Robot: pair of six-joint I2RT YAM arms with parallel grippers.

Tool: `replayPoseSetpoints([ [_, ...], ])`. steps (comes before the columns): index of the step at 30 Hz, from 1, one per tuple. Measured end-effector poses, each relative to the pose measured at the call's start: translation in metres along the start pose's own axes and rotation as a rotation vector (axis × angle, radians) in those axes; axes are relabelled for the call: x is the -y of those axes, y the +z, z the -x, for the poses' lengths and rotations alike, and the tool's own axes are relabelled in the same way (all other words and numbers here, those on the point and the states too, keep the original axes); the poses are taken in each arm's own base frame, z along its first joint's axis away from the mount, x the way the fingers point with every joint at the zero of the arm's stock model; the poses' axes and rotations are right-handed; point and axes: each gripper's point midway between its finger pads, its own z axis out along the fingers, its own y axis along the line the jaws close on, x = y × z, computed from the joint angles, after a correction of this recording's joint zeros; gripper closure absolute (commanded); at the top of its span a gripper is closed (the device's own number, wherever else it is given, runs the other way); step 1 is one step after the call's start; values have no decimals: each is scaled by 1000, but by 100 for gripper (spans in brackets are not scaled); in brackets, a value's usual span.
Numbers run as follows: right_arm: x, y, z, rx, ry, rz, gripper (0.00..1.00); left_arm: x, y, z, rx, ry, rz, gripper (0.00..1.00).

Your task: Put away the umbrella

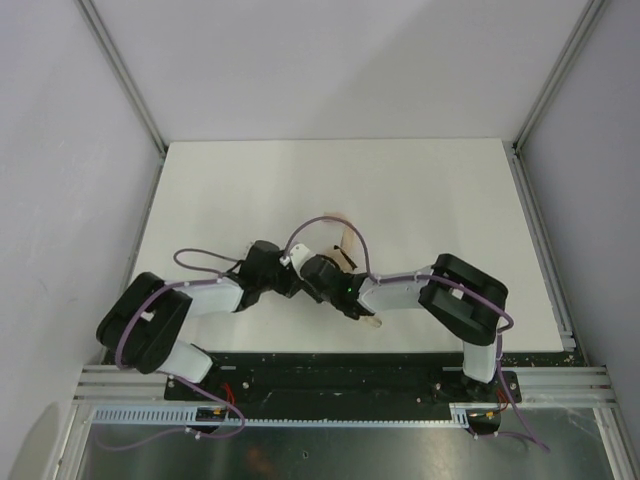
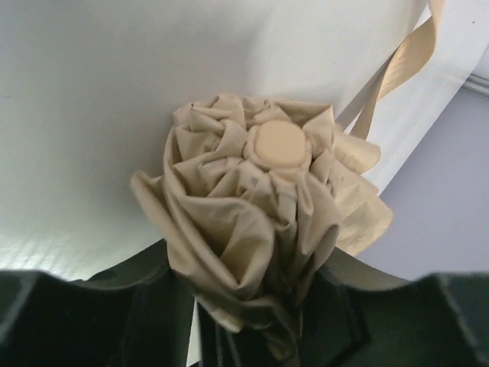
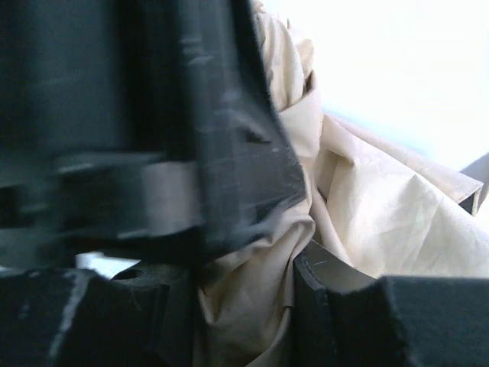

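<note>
The left tool (image 2: pixel 252 321) is opening around the umbrella; the right tool (image 3: pixel 244 313) is nipping fabric. Twisting the pleats tight before wrapping the strap (image 2: pixel 397 69) is looking wisest.

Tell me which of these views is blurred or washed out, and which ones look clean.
Top external: sharp and evenly lit. Left wrist: the umbrella is in crisp focus, and the table behind it glares brightest at lower left. Right wrist: the black hardware on the left is smeared by motion blur, the table is blown out to white at upper right, and the umbrella fabric is fairly sharp.
</note>
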Motion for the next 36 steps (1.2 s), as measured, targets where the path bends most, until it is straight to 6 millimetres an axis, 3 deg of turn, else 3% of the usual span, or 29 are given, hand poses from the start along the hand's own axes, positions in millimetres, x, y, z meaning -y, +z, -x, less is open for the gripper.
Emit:
replayPoseSetpoints([
  [3, -1, 7, 4, 12, 57, 115, 100, -4, -7, 6, 28, -7, -2, 9],
  [5, 3, 11, 5, 17, 115, 196, 100, 0, -14, 16, 56, -8, -30, 3],
  [9, 17, 18, 8, 35, 283, 388, 100, 5, -27, 23, 74, 45, -66, 1],
  [15, 20, 19, 11, 14, 523, 673, 100, 11, -34, 29, 83, 96, -95, 1],
  [22, 7, 9, 9, -66, 691, 889, 100, 1, -18, 20, 13, 94, -53, 1],
  [24, 1, 5, 7, -90, 715, 931, 100, 8, -12, 18, -5, 90, -66, 2],
  [28, -5, -2, 4, -121, 742, 984, 100, 14, -3, 19, -10, 77, -78, 14],
  [34, -2, -3, 4, -128, 752, 986, 100, 8, 7, 19, -16, 62, -68, 64],
  [36, -2, -5, 3, -135, 755, 977, 100, 9, 7, 19, -12, 52, -98, 74],
])
